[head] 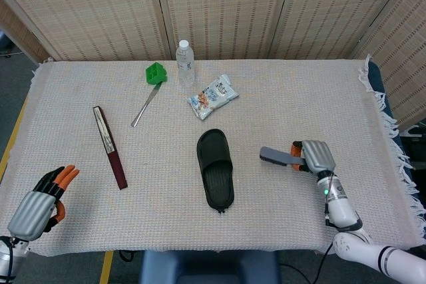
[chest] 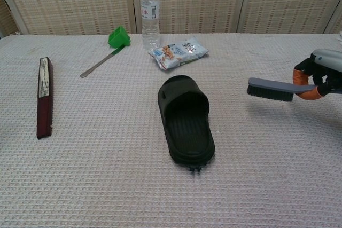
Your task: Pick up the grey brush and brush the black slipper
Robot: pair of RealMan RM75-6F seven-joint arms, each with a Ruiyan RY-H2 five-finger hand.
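The black slipper (head: 215, 169) (chest: 186, 119) lies in the middle of the table, heel end toward the front edge. My right hand (head: 315, 156) (chest: 319, 75) grips the handle of the grey brush (head: 275, 157) (chest: 270, 88) and holds it above the cloth, bristles down, head pointing toward the slipper. A gap remains between the brush and the slipper's right side. My left hand (head: 41, 201) rests at the front left corner, fingers curled, holding nothing; the chest view does not show it.
A dark red flat case (head: 110, 146) (chest: 44, 96) lies at the left. At the back stand a water bottle (head: 185, 62) (chest: 150, 14), a snack packet (head: 212, 96) (chest: 178, 52) and a green-headed tool with a metal handle (head: 150, 90) (chest: 108, 49).
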